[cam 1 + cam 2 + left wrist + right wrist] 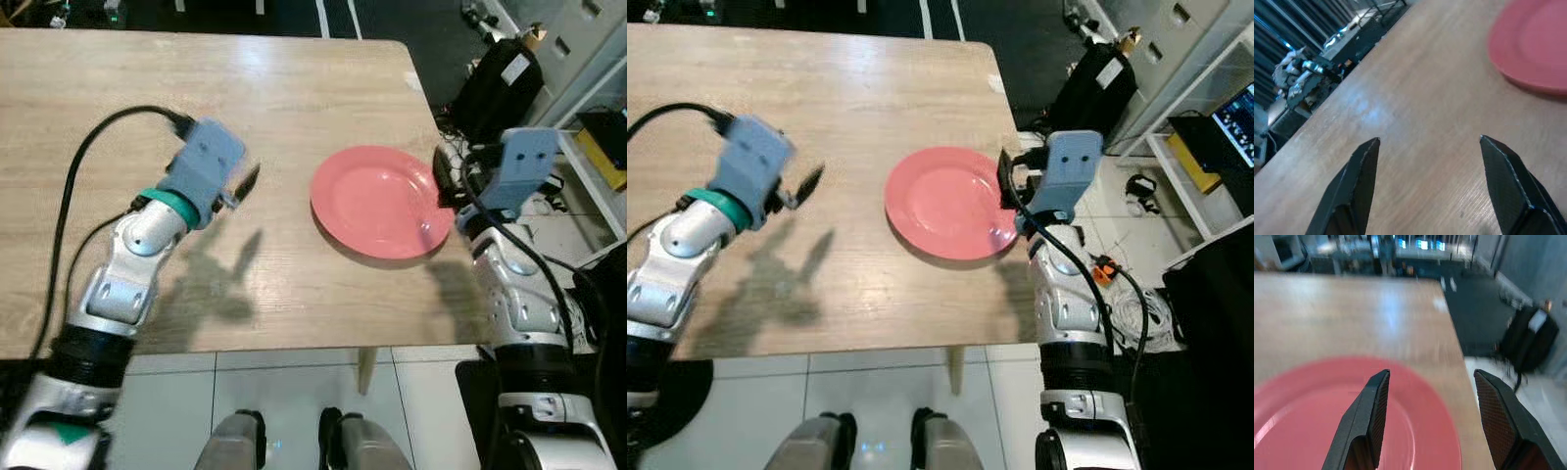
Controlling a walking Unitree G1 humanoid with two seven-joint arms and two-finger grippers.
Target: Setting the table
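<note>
Pink plate (380, 201) is lying on the counter (147, 78) — both the right gripper (1430, 382) over its edge and the left gripper (1430, 147) alongside are hovering spread, empty.

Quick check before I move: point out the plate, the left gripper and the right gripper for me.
pink plate (380, 201): left eye view, its centre.
left gripper (1427, 142): left wrist view, midway between fingertips.
right gripper (1430, 373): right wrist view, midway between fingertips.

The desk (245, 88) is pale wood-grain with a soft sheen; the pink plate (377, 201) looks smooth, possibly glossy plastic.
</note>
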